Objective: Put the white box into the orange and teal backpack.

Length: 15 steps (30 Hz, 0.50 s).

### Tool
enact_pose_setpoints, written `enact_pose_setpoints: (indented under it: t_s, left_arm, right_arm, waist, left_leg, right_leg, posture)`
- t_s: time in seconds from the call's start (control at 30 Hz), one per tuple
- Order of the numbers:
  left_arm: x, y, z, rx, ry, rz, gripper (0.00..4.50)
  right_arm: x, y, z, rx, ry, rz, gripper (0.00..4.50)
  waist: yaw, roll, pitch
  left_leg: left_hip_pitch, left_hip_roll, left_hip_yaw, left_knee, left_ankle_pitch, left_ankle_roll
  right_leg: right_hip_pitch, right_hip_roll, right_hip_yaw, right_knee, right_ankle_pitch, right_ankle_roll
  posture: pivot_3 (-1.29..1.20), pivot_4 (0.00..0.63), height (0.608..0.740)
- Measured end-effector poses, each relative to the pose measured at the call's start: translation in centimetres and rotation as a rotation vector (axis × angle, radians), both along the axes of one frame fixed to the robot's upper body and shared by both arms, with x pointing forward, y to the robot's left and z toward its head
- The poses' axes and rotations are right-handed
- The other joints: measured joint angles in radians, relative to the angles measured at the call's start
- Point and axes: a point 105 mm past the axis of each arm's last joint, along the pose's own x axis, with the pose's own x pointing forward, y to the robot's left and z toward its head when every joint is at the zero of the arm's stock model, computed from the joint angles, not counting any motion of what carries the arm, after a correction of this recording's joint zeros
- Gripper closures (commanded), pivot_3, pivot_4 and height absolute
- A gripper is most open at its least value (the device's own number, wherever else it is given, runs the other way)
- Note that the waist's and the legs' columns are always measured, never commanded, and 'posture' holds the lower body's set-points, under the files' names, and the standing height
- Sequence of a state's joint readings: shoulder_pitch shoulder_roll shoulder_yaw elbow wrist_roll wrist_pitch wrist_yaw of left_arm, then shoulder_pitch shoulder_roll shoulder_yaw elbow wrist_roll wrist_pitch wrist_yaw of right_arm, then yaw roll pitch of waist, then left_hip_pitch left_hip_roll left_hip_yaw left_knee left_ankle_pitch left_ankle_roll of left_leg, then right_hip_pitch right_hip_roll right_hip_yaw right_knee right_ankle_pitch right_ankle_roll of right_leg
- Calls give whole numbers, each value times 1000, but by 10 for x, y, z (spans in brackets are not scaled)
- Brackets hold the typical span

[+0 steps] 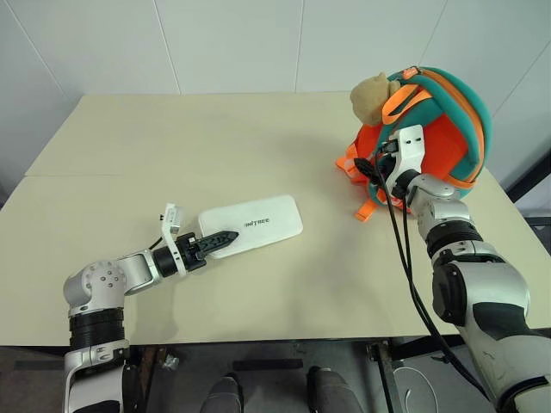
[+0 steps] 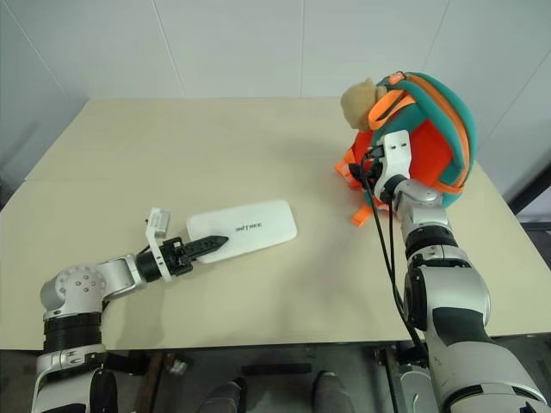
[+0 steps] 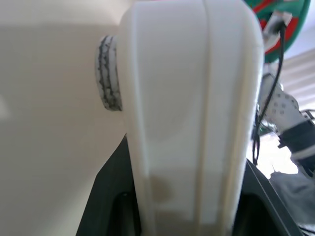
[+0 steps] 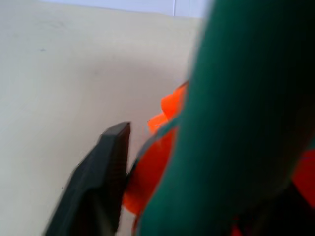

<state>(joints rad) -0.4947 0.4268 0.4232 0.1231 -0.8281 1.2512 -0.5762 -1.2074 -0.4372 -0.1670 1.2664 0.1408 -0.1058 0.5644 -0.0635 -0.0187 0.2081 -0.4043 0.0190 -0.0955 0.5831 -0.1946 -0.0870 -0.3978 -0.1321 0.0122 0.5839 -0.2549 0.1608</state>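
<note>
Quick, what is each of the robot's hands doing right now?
Left gripper: fingers shut on the white box.
Right gripper: at the orange and teal backpack; open or shut cannot be told.

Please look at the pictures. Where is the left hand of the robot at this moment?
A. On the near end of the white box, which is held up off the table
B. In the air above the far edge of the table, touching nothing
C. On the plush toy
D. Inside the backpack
A: the left hand has its black fingers closed on the near end of the white box, which is held up off the table, far from the backpack.
</note>
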Motion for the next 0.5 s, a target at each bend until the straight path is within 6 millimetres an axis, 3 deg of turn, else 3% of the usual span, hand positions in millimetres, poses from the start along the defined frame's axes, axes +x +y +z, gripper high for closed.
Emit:
enact_pose_setpoints:
  t_s: [0.1, 0.17, 0.23, 0.3, 0.43, 0.5]
  left_arm:
    - [1, 10, 4, 14, -34, 49, 3126]
    - [-2, 24, 7, 29, -64, 93, 3126]
    - [-2, 36, 12, 43, -90, 132, 3126]
    - [-3, 45, 15, 54, -109, 158, 3126]
    - [-5, 55, 24, 61, -172, 185, 3126]
    - [-6, 63, 30, 75, -207, 202, 3126]
  right_arm:
    - [-4, 16, 16, 44, -72, 108, 3840]
    - [-15, 39, 32, 109, -144, 302, 4293]
    - [-29, 56, 46, 115, -185, 484, 4334]
    - [-44, 65, 48, 89, -181, 618, 4334]
    - [-97, 85, 29, 72, -39, 939, 4334]
    - [-131, 88, 33, 68, 23, 1074, 4334]
  waist:
    - [-1, 0, 0]
    - [-8, 1, 1]
    - [-9, 1, 1]
    - [-7, 1, 1]
    - [8, 1, 1]
    - [16, 1, 1]
  left_leg:
    - [0, 0, 0, 0, 0, 0]
    - [0, 0, 0, -1, 0, 0]
    - [0, 0, -1, -2, 0, 0]
    - [0, 0, -1, -3, 0, -1]
    - [-4, 0, -1, -4, -1, -5]
    - [-11, 0, -1, -4, -1, -6]
  right_leg:
    - [0, 0, 0, 0, 0, 0]
    - [0, 0, 0, 0, 0, 1]
    - [-1, 1, 0, 1, -2, 1]
    - [-1, 1, 0, 4, -3, 1]
    - [-8, 1, 1, 9, -7, 1]
    - [-16, 1, 1, 11, -9, 1]
  posture:
    - [0, 150, 740]
    - [0, 150, 740]
    - [0, 150, 740]
    - [0, 150, 740]
    - [0, 150, 740]
    - [0, 150, 740]
